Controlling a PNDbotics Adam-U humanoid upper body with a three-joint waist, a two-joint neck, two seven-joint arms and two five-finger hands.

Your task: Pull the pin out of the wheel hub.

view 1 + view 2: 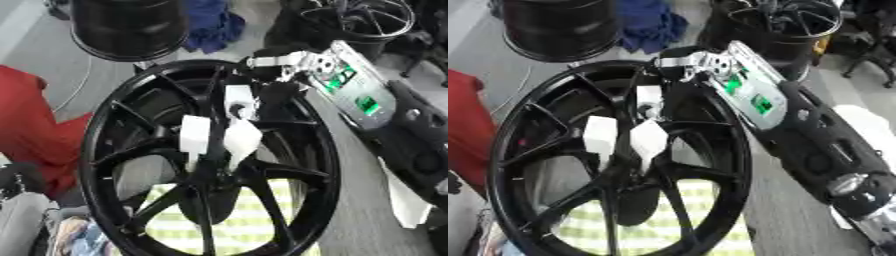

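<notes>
While right hand [229, 131] reaches over wheel hub [210, 165], fingers point at a slant.

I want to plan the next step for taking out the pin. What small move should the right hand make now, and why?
Probably a short, straight lift up out of the wheel. The right hand has reached over the black wheel, with white pin heads at the centre where the spokes meet. The pin's white head is in plain view at the fingers, but the grasp cannot be confirmed; pull slowly.
</notes>
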